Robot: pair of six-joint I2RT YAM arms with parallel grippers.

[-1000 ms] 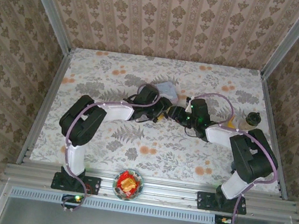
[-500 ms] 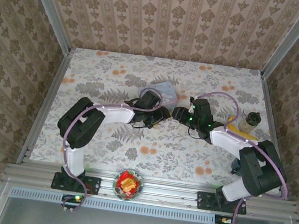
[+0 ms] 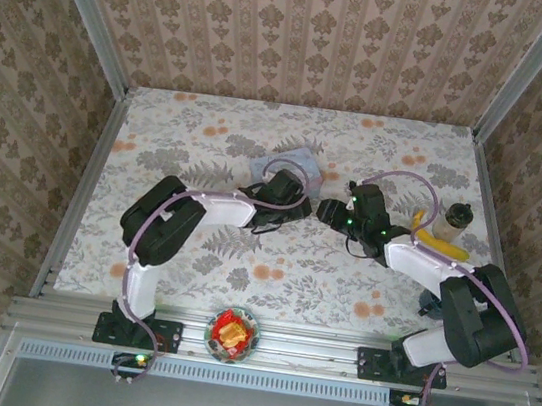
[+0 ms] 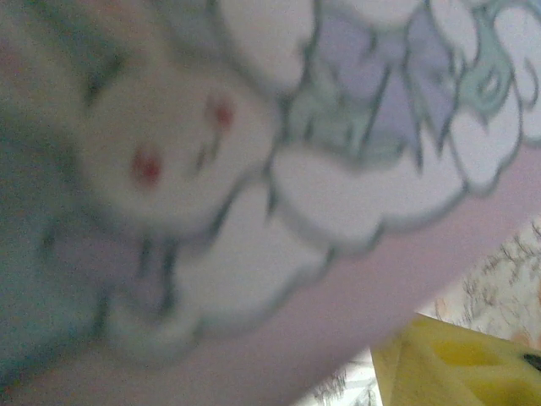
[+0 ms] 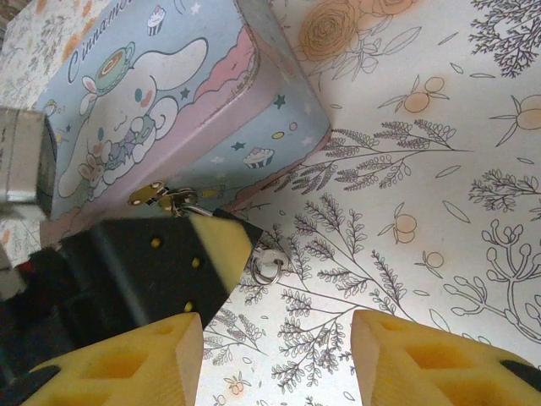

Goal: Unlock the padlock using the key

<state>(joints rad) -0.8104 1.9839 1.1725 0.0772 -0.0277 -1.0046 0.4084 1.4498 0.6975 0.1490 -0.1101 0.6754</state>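
Top view: the left gripper [image 3: 290, 208] and right gripper [image 3: 325, 212] meet nose to nose just at 6 o'clock of the pale blue tin [image 3: 290, 159], near the middle of the floral table [image 3: 192, 263].

Right wrist view: the tin occupies 10 o'clock. At its near edge is a gold hasp [image 5: 159, 195], and the thin metal loop through it is judged to be the shackle of the padlock [image 5: 184, 205]. The padlock body lies hidden behind a black, yellow-tipped finger [image 5: 161, 271] of the left gripper. Whether the left jaws grip anything cannot be told. A small steel ring [image 5: 266, 268] rests on the table at that finger's tip, near frame centre. It may carry the key, but no blade can be made out. The right gripper's yellow pads [image 5: 423, 355] stand apart at 7 and 5 o'clock, with only bare table between them.

Technique (a judgement): the left gripper should pin the lock body so the keyway faces the right arm. The right jaws should narrow before descending on so small a key, pinching it by its head and keeping the blade in line with the keyway. Sideways force would shift the tin.

Lettering: the lid bears cursive script beginning "Cinnam", cut off by the frame's 12 o'clock edge, above a white long-eared cartoon character with a teacup, cupcakes and stars. The left wrist view gives the same print blurred, with no legible text.
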